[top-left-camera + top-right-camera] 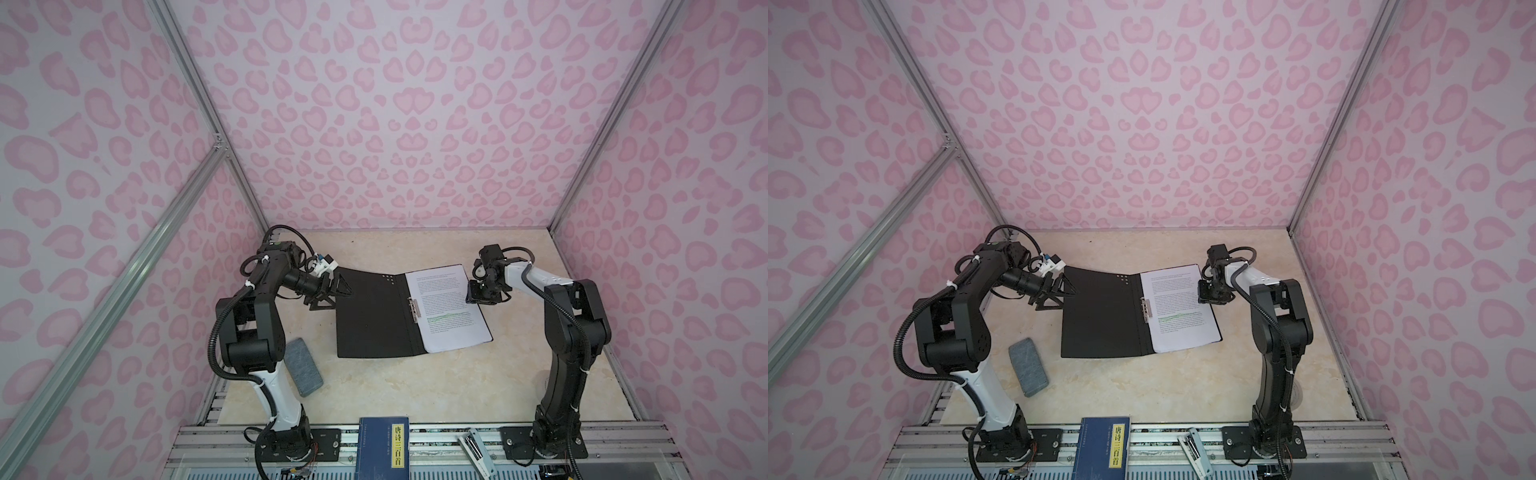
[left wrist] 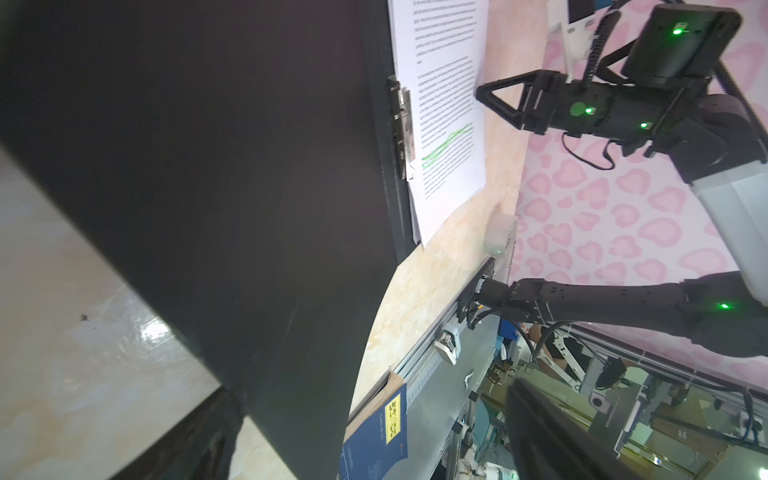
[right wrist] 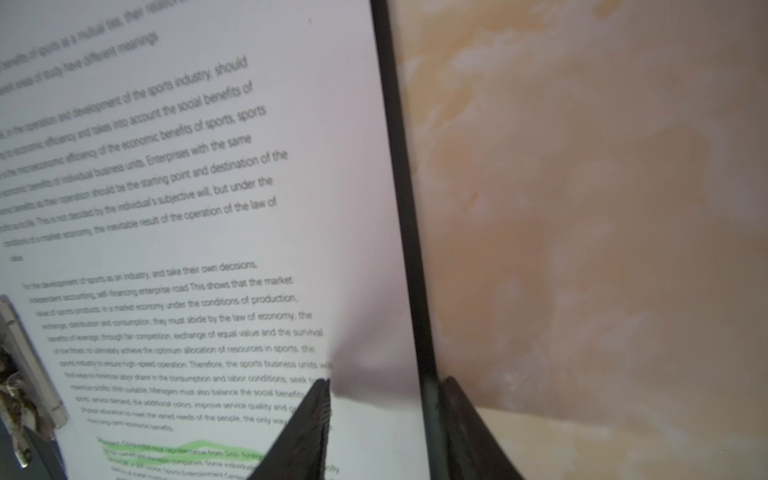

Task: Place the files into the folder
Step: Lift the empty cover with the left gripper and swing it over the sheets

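Dark blue book [image 1: 384, 446]: 6 o'clock, on the front rail, with its yellow label strip facing up.
White stapler-like tool [image 1: 476, 451]: 5 o'clock, on the same rail.
Grey rectangular pad [image 1: 303, 368]: 8 o'clock on the desk [image 1: 415, 386], just beside the left arm and apart from the folder.
Folder [image 1: 374, 316]: mid-desk, lying open with the black inside up. Its 9 o'clock cover bows upward at the far corner.
Metal clip [image 1: 414, 309]: on the spine, at the 9 o'clock edge of the files.
Files [image 1: 446, 309]: on the folder's 3 o'clock half, printed side up, one line highlighted green.
Left end effector [image 1: 334, 296]: jaws wide apart, astride the cover's 9 o'clock edge. Whether they touch it cannot be told.
Right end effector [image 3: 386, 380]: jaws half apart, pointing down at the folder's 3 o'clock edge. One fingertip [image 3: 316, 415] is on the top sheet's margin and the other is on the desk side of the black cover edge.
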Motion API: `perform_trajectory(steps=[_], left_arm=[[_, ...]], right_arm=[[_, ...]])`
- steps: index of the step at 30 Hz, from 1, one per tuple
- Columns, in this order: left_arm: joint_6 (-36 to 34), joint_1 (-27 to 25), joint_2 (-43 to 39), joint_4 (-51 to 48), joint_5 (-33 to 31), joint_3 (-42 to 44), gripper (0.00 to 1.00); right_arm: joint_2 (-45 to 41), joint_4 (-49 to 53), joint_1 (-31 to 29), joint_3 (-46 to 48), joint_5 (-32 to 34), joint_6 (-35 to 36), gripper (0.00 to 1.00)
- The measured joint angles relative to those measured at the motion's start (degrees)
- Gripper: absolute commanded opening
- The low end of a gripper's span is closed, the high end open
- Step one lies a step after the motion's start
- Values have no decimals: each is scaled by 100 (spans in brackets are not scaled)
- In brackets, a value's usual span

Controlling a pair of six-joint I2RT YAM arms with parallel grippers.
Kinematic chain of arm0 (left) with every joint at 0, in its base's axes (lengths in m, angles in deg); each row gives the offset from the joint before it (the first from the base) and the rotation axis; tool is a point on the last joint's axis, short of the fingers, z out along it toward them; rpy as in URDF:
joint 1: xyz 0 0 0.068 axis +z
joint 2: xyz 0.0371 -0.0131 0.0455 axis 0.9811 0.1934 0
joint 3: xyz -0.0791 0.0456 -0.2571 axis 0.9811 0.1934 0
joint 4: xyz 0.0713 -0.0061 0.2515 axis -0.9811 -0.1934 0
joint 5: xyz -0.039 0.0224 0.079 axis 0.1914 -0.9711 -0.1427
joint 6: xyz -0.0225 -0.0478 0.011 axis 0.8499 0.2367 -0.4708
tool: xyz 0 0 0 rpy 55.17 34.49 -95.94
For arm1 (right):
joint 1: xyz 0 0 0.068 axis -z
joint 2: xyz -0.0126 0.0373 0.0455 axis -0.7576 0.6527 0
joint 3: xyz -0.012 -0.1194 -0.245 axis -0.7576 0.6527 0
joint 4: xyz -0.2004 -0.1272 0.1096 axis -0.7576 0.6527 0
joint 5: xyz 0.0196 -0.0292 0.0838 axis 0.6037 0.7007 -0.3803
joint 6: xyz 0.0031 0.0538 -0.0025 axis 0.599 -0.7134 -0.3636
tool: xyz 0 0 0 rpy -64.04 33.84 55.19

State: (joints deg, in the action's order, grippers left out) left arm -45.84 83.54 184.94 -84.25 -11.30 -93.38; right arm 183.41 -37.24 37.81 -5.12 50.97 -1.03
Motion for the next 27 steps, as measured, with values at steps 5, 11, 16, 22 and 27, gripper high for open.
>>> perform_trajectory(steps=[5,11,16,22,27], left_arm=[[-190,-90,2,-214,835,-87,100],[-258,-66,2,-378,1189,-247,100],[-258,-68,-9,-452,1294,-389,99],[-238,-66,-90,-531,1373,-498,99],[-168,-70,-186,-535,1438,-570,99]], right_arm=[[39,-46,-46,-35,-529,-7,45],[48,-42,-35,-79,-813,-11,44],[55,-24,-33,-114,-876,-11,44],[68,-24,-22,-114,-901,-15,44],[92,-31,24,-92,-973,-28,44]])
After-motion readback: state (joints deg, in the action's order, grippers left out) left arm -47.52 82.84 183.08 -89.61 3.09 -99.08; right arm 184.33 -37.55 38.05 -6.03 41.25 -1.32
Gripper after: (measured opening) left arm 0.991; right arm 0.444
